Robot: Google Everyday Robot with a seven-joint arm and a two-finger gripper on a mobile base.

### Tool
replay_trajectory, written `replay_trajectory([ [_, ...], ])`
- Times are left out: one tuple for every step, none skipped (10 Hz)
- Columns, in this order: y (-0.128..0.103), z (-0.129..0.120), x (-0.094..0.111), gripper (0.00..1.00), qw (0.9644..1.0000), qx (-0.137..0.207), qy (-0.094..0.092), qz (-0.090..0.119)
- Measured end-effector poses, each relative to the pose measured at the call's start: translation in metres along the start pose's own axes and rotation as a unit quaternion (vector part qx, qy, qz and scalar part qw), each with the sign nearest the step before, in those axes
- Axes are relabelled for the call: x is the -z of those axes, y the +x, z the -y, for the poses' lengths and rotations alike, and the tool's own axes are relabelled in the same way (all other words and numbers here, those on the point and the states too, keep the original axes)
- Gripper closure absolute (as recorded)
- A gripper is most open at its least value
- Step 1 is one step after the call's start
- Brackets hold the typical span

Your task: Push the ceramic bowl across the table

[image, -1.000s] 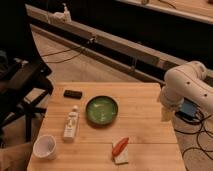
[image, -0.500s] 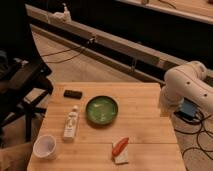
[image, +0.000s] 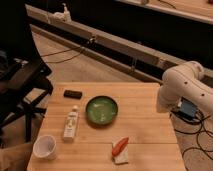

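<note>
The green ceramic bowl (image: 101, 110) sits near the middle of the light wooden table (image: 145, 131), glossy with pale glints inside. My white arm (image: 186, 86) bends in from the right, beyond the table's right edge. The gripper (image: 164, 107) hangs at the arm's lower end, just at the table's right edge, well to the right of the bowl and apart from it.
A white bottle (image: 71, 124) lies left of the bowl. A white cup (image: 45, 147) stands at the front left corner. A small black object (image: 73, 94) lies at the back left. An orange item on a white pad (image: 120, 149) lies in front. A black chair (image: 22, 82) stands left.
</note>
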Motion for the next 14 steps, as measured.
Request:
replay_trajectory([
  [-0.019,0.006,-0.007,1.00,0.9997,0.004,0.008,0.025],
  [-0.034,0.010,-0.015,1.00,0.9990,0.008,0.013,0.043],
  [-0.047,0.012,-0.024,1.00,0.9982,0.016,0.017,0.056],
  [-0.059,0.011,-0.036,1.00,0.9972,0.030,0.016,0.066],
  [-0.068,0.008,-0.049,1.00,0.9964,0.045,0.014,0.071],
  [-0.076,0.005,-0.062,1.00,0.9955,0.059,0.012,0.074],
  [-0.081,0.004,-0.071,1.00,0.9948,0.067,0.011,0.075],
  [-0.090,0.005,-0.087,1.00,0.9938,0.078,0.007,0.078],
  [-0.094,0.005,-0.095,1.00,0.9935,0.080,0.002,0.081],
  [-0.095,0.004,-0.100,1.00,0.9934,0.081,-0.003,0.081],
  [-0.095,0.004,-0.099,1.00,0.9935,0.080,-0.003,0.081],
  [-0.092,0.004,-0.099,1.00,0.9936,0.078,-0.003,0.081],
  [-0.095,0.004,-0.100,1.00,0.9935,0.080,-0.003,0.081],
  [-0.095,0.004,-0.099,1.00,0.9935,0.080,-0.003,0.081],
])
